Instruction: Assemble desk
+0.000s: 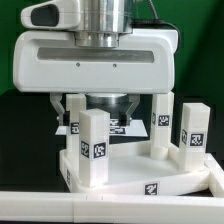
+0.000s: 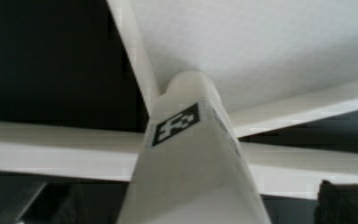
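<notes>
From the exterior view first: the white tabletop panel (image 1: 140, 178) lies low on the dark surface (image 1: 25, 150), with a white rail (image 1: 60, 208) running just in front of it along the near edge, so there's little room on that side. Four white block legs stand upright on it: the near leg (image 1: 93, 148) at the front corner, one at the exterior view's right (image 1: 193, 130), one beside that (image 1: 162, 125), and a rear leg (image 1: 75, 115) half tucked under the robot's wide white wrist housing (image 1: 95, 60). Each leg wears a black-and-white marker. The claw (image 1: 100, 105) sits behind the legs, partly hidden, but I can see that its fingers are wide open and it holds nothing. Now the wrist view: one leg (image 2: 190, 160) rises close and blurred, its marker (image 2: 176, 125) visible, against the panel's pale underside and rim (image 2: 247, 50); the claw's fingers are only dark shapes at the frame's edge.
</notes>
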Action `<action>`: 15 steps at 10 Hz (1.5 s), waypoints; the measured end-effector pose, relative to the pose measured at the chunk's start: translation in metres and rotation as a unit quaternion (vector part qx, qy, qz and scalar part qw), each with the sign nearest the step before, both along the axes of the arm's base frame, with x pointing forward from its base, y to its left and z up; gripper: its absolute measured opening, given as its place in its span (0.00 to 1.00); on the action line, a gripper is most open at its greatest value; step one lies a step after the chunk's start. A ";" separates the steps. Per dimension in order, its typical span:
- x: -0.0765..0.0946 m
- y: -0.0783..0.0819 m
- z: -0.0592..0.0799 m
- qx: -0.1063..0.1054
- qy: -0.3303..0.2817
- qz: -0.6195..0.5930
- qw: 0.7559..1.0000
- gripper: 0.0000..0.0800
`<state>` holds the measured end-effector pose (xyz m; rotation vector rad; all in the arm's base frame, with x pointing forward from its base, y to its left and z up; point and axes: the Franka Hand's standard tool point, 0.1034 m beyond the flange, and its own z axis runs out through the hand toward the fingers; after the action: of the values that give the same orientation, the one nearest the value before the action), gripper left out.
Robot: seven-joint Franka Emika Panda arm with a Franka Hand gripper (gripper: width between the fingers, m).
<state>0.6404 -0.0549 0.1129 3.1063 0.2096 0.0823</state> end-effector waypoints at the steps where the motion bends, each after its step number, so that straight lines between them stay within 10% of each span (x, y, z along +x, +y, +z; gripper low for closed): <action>1: 0.000 0.000 0.000 -0.006 0.002 0.036 0.999 0.81; 5: -0.001 -0.002 -0.001 -0.014 0.006 0.094 0.995 0.81; 9: -0.001 -0.003 -0.001 -0.011 0.005 0.049 0.999 0.36; 15: -0.002 -0.004 -0.001 0.010 -0.002 -0.210 0.978 0.36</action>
<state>0.6380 -0.0589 0.1116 3.0895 -0.4492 0.0794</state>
